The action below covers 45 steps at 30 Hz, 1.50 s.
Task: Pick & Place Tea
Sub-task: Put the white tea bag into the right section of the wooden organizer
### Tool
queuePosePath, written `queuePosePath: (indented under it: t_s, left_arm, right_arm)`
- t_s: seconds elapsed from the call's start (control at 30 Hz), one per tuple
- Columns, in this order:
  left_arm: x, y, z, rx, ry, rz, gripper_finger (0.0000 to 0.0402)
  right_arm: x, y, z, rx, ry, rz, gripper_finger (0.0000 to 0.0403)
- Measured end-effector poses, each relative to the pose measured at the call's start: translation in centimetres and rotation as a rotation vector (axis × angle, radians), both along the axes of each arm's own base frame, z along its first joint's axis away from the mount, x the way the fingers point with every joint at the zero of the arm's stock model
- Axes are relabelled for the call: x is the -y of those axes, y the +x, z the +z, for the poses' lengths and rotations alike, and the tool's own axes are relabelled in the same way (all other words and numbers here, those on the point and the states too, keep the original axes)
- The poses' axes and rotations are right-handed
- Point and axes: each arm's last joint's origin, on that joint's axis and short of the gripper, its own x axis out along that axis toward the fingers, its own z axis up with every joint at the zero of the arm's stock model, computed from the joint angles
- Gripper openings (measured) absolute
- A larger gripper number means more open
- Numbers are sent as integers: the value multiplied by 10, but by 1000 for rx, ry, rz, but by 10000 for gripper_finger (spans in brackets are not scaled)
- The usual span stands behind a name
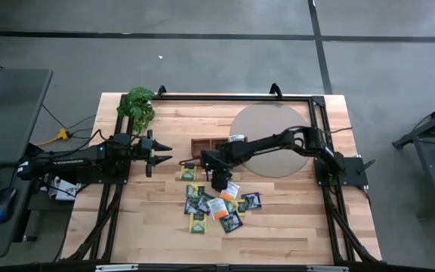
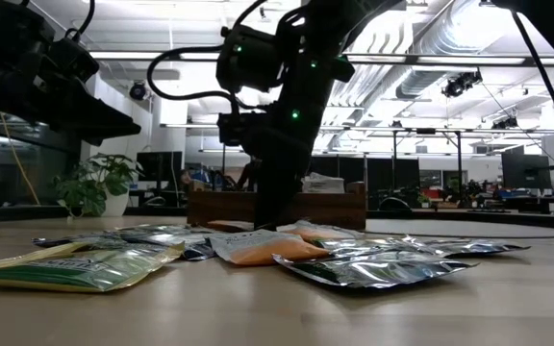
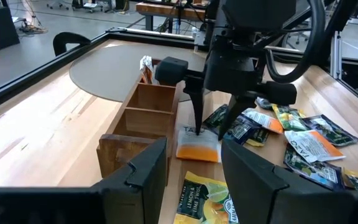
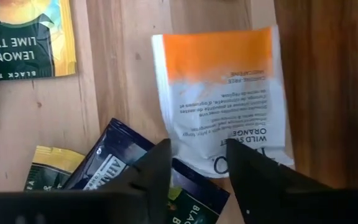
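Tea sachets (image 1: 219, 202) are scattered flat on the bench (image 1: 293, 219) in a loose pile just in front of the wooden tray (image 3: 143, 118), several overlapping each other. I've got the right pincer (image 4: 196, 163) down over the orange-white sachet (image 4: 225, 106) that lies beside the tray's near wall, fingers spread either side of its lower edge and not yet pinching anything that I can see. Main risk as I read it: the sachet is flat against the wood, so the fingers may slide over it or just crease the edge instead of getting hold. Second risk: a dark blue sachet (image 4: 123, 165) sits right against that same edge, partly under one finger, so closing here could grab both or drag the blue one along. Third: the tray is close by, and pushing the sachet toward it could jam it against the wall or nudge the tray. A weak corner pinch could also let the sachet drop on the lift or hang crooked and catch a compartment divider. The left pincer (image 1: 159, 156) is parked near the plant (image 1: 137, 106), well clear, fingers spread and holding nothing, so no clash expected from that side.
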Motion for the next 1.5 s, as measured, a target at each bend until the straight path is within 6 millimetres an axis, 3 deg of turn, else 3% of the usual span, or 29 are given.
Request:
queuePosePath:
  t_s: [0.6,0.9,1.27,1.5]
  left_arm:
    - [0,0,0,0,0,0,150]
    - [0,0,0,0,0,0,150]
    - [0,0,0,0,0,0,150]
    - [0,0,0,0,0,0,150]
  right_arm:
    - [-11,0,2,-12,-52,44,6]
    - [-18,10,21,-7,-65,72,4]
    - [-24,19,61,16,-120,79,1]
    - [-42,15,82,-31,-381,133,1]
